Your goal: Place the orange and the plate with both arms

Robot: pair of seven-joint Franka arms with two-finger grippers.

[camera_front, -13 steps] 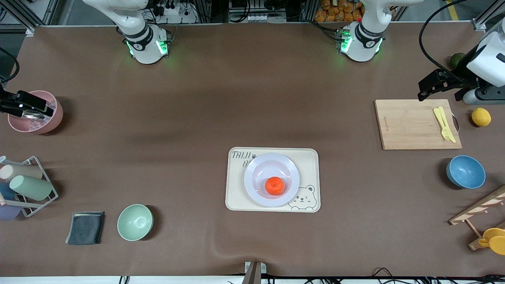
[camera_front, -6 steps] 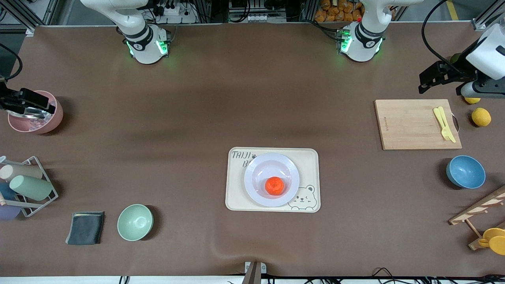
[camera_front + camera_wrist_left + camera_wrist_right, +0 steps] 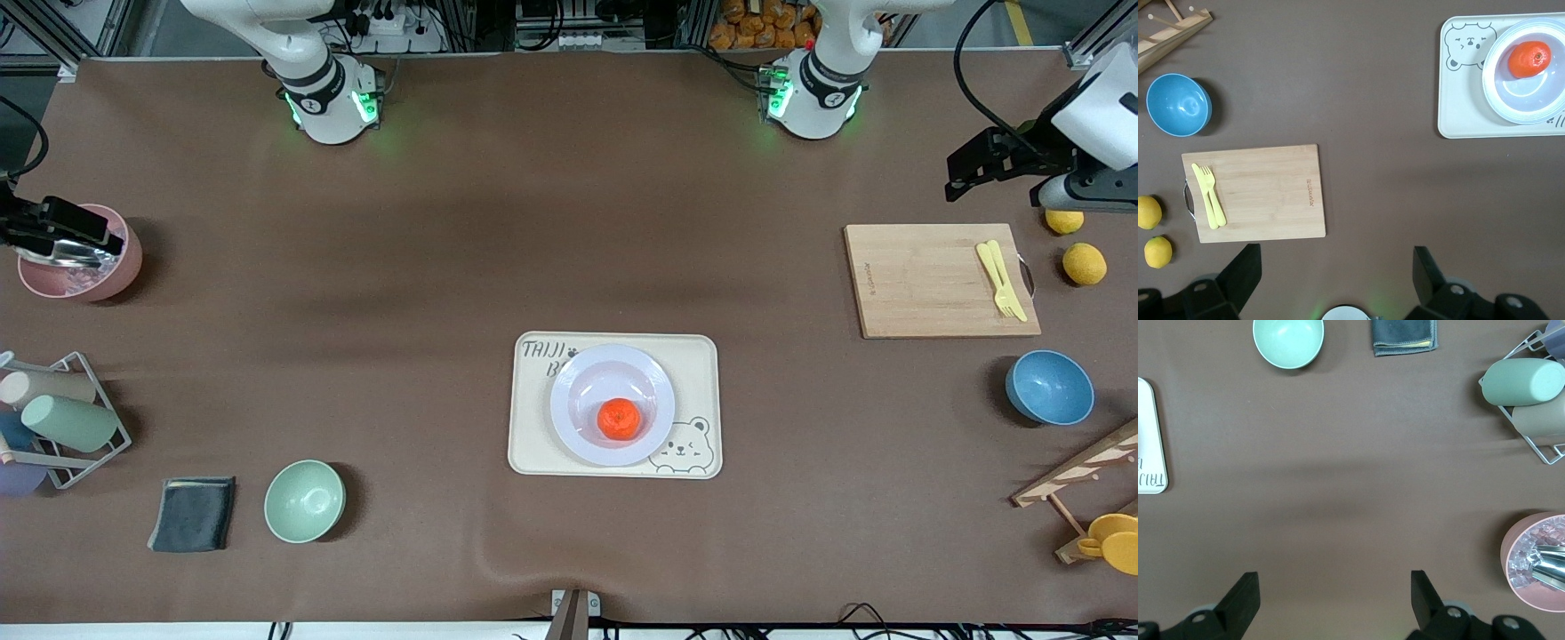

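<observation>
The orange [image 3: 619, 419] lies in the pale plate [image 3: 569, 391], which sits on the cream bear tray [image 3: 695, 357] at mid-table. Both show in the left wrist view: the orange [image 3: 1529, 59] and the plate [image 3: 1511, 107]. My left gripper [image 3: 962, 182] is open and empty, up in the air over the table beside the wooden cutting board [image 3: 925, 280]; it also shows in the left wrist view [image 3: 1335, 270]. My right gripper [image 3: 100, 242] is open and empty, high over the table beside the pink bowl [image 3: 84, 284]; it also shows in the right wrist view [image 3: 1333, 593].
A yellow fork and knife [image 3: 1001, 278] lie on the board, with two lemons [image 3: 1085, 264] beside it. A blue bowl [image 3: 1049, 388], green bowl [image 3: 304, 500], grey cloth [image 3: 192, 514], cup rack [image 3: 53, 418] and wooden rack [image 3: 1080, 480] stand at the table's ends.
My left gripper has lifted and drawn back toward the robots' bases, uncovering a second lemon. My right gripper has shifted slightly high over the table beside the pink bowl. Orange, plate and tray have not moved.
</observation>
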